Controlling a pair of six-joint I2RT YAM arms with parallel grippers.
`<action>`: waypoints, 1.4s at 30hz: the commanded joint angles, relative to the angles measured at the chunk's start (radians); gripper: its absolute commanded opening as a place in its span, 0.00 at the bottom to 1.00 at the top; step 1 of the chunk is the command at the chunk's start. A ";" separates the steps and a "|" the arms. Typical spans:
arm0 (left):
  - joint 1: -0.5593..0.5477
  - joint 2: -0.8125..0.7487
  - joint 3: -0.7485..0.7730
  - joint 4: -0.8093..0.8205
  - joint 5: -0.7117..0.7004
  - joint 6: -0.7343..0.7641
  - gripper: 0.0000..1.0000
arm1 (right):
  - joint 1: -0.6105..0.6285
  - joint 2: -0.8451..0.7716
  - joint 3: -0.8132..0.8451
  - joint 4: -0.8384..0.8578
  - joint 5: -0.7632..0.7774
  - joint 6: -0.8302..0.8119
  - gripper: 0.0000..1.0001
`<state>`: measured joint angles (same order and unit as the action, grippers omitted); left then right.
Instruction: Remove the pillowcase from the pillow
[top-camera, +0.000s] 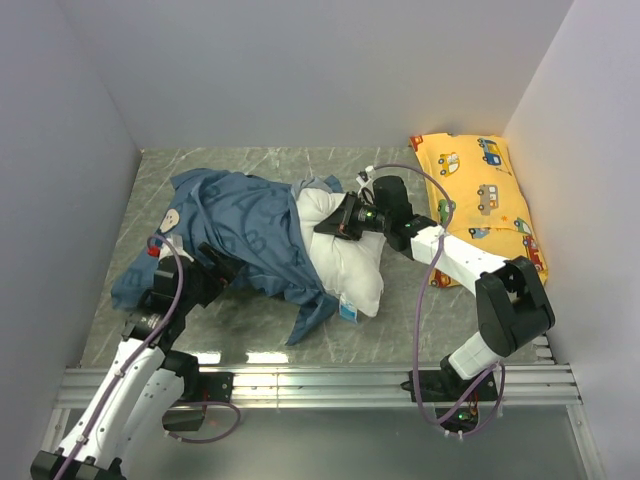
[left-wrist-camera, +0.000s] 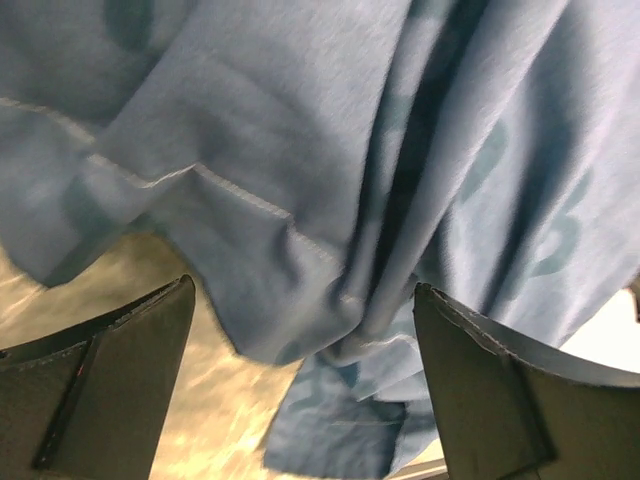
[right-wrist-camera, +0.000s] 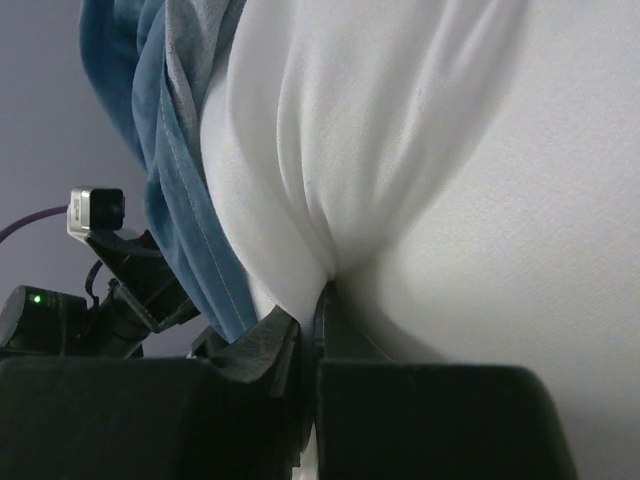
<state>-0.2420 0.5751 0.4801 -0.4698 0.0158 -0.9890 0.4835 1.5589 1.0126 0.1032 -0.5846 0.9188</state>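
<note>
Top external view has the pillowcase (top-camera: 240, 225) lying crumpled on the grey marbled table (top-camera: 250, 345), a soft dusty-blue cloth with faint darker printed shapes, heaped in folds just ahead of and over the left pincer (top-camera: 215, 268) and trailing off to that pincer's left and back toward the arm bases. The pillow (top-camera: 345, 260) is plump and plain white, its bare half showing directly under the right pincer (top-camera: 335, 224), with a small blue-and-white tag (top-camera: 347, 311) at the edge nearer the arm bases; its other half is covered by the blue cloth on the far side from that pincer's arm. Behind the right pincer's wrist a yellow car-print pillow (top-camera: 480, 200) lies against the wall. In the left wrist view the left pincer (left-wrist-camera: 300, 390) stands wide apart, gripping nothing; the pillowcase (left-wrist-camera: 300, 150) hangs in pleats just beyond the fingers (left-wrist-camera: 110, 380), a pale stitched hem running across it, with the shiny table (left-wrist-camera: 100, 280) showing below. In the right wrist view the right pincer (right-wrist-camera: 318, 300) is clamped tight on a gathered fold of the white pillow (right-wrist-camera: 450, 150), creases fanning up from the tips, and the pillowcase (right-wrist-camera: 170, 150) edge drapes to its left
</note>
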 joint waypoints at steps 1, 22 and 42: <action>-0.005 -0.006 -0.034 0.209 0.026 -0.054 0.95 | -0.006 -0.006 0.011 0.017 0.037 -0.014 0.00; -0.008 0.043 0.697 -0.066 -0.153 0.286 0.00 | 0.101 -0.224 0.290 -0.530 0.338 -0.443 0.00; -0.034 0.667 0.623 0.180 -0.125 0.237 0.00 | -0.054 -0.084 0.426 -0.578 0.357 -0.442 0.82</action>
<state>-0.2768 1.2072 1.1217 -0.3584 -0.0795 -0.7456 0.4561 1.6218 1.3216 -0.4377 -0.3153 0.4961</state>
